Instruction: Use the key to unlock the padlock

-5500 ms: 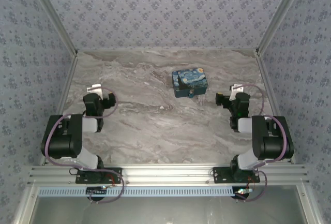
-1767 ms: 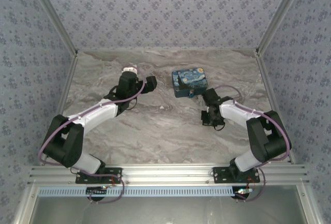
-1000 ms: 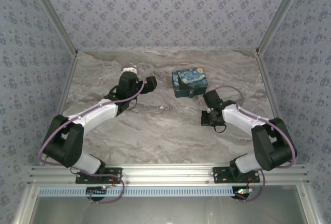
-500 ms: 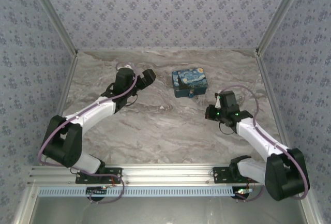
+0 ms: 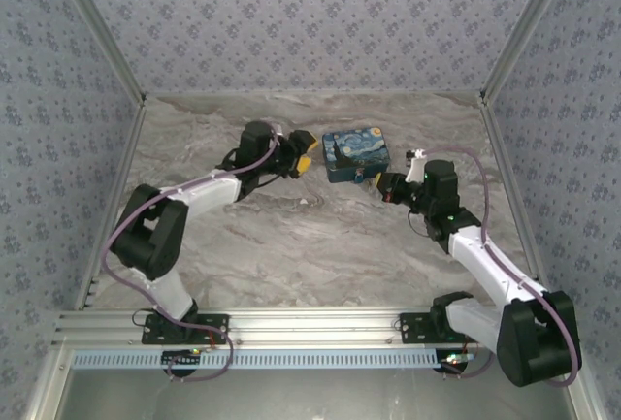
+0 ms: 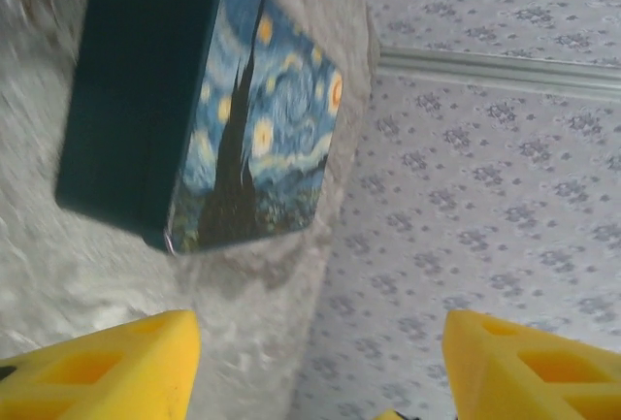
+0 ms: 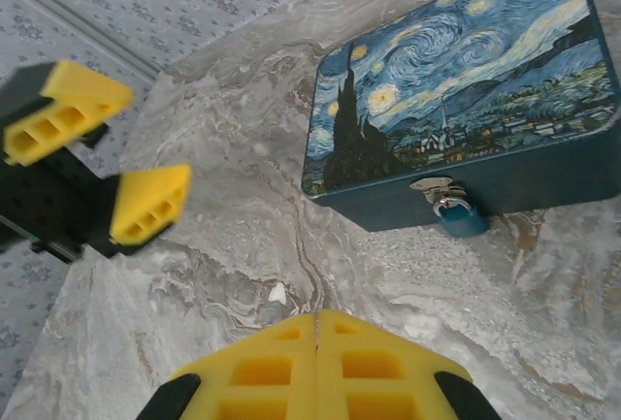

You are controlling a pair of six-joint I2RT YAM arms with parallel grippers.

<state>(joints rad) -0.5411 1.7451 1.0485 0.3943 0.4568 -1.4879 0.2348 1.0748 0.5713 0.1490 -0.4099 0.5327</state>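
Teal padlock (image 7: 459, 214) hangs on box (image 7: 456, 80) front, toward table (image 5: 291, 245) near edge | right gripper (image 7: 318, 323) nearer, fingers pressed together, aimed toward it | left gripper (image 6: 320, 333) spread open

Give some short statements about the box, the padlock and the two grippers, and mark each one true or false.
1. The padlock hangs at the front of the box. True.
2. The left gripper is shut. False: its fingers stand apart.
3. The right gripper is shut. True.
4. The right gripper touches the padlock. False: bare table lies between them.
5. The box lid is open. False: it is closed.
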